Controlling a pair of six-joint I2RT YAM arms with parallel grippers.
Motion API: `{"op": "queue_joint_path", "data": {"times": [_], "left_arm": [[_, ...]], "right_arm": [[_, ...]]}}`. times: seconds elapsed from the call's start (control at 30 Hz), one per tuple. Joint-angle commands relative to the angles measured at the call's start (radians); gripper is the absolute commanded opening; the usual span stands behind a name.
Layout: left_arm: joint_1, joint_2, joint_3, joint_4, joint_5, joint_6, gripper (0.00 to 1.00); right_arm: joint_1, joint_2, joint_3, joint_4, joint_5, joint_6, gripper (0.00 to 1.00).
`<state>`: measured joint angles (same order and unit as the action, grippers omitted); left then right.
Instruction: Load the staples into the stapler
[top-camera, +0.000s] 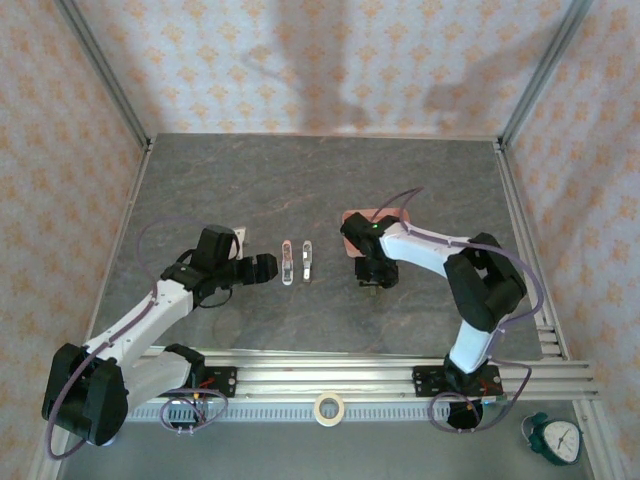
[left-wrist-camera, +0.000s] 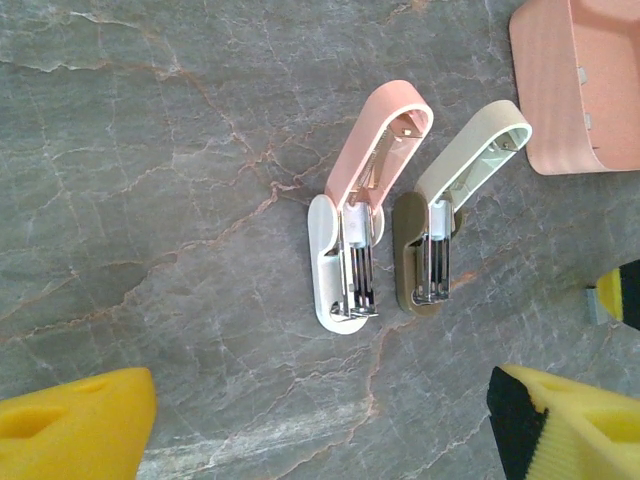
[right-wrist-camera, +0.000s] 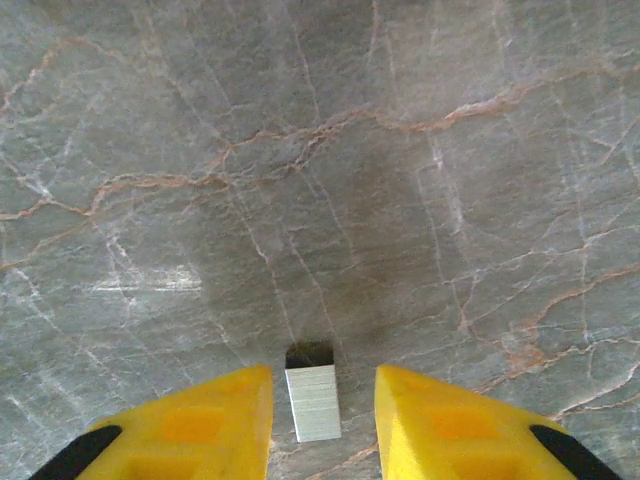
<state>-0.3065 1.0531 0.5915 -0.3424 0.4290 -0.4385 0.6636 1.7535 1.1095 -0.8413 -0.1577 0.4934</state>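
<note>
**Open mini stapler on a grey veined table, with a staple strip between the right gripper's parted fingers**

A small stapler (left-wrist-camera: 345, 255) is seen lying on a grey veined table (top-camera: 250, 180), left of centre and just beside the left gripper (top-camera: 268, 268). Its white base is laid with the long axis running away from the arms. Its pink lid is swung open, slanting up and to the right toward a pink tray (left-wrist-camera: 575, 90). The metal channel in the base is exposed, but whether staples sit in it cannot be told. A second stapler (left-wrist-camera: 440, 235), with a cream lid and an olive-brown base, is placed just beside it on the right. It lies parallel, not touching, and is opened the same way.

The tray is set to the right and farther back, and in the overhead view it is partly covered by the right arm. One end of it is caught by the left wrist camera, and its contents cannot be made out.

The left gripper's yellow fingers (left-wrist-camera: 80, 430) are spread wide, with bare table between them.

The right gripper (right-wrist-camera: 322, 405) is held low over the table, near the front of the tray and right of both staplers. Its fingers (right-wrist-camera: 440, 425) are parted, and a silvery-grey strip of staples (right-wrist-camera: 313, 400) is seen between them, its long axis pointing straight away from the wrist camera. A sliver of table is visible on either side of the strip, so it is not pinched. Whether it rests on the table cannot be told.
</note>
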Motion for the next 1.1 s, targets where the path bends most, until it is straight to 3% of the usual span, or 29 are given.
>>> {"op": "queue_joint_path", "data": {"times": [0.0,0.8,1.07], "left_arm": [[0.007,-0.019,-0.01,0.029,0.013,-0.017,0.87],[0.007,0.031,0.005,0.066,0.04,-0.022,0.86],[0.007,0.04,0.02,0.074,0.034,-0.04,0.86]], "right_arm": [[-0.008,0.01,0.013,-0.015,0.005,-0.01,0.32],[-0.024,0.061,-0.03,0.042,-0.026,-0.017,0.21],[-0.011,-0.03,-0.037,0.038,0.052,0.027,0.19]]}}
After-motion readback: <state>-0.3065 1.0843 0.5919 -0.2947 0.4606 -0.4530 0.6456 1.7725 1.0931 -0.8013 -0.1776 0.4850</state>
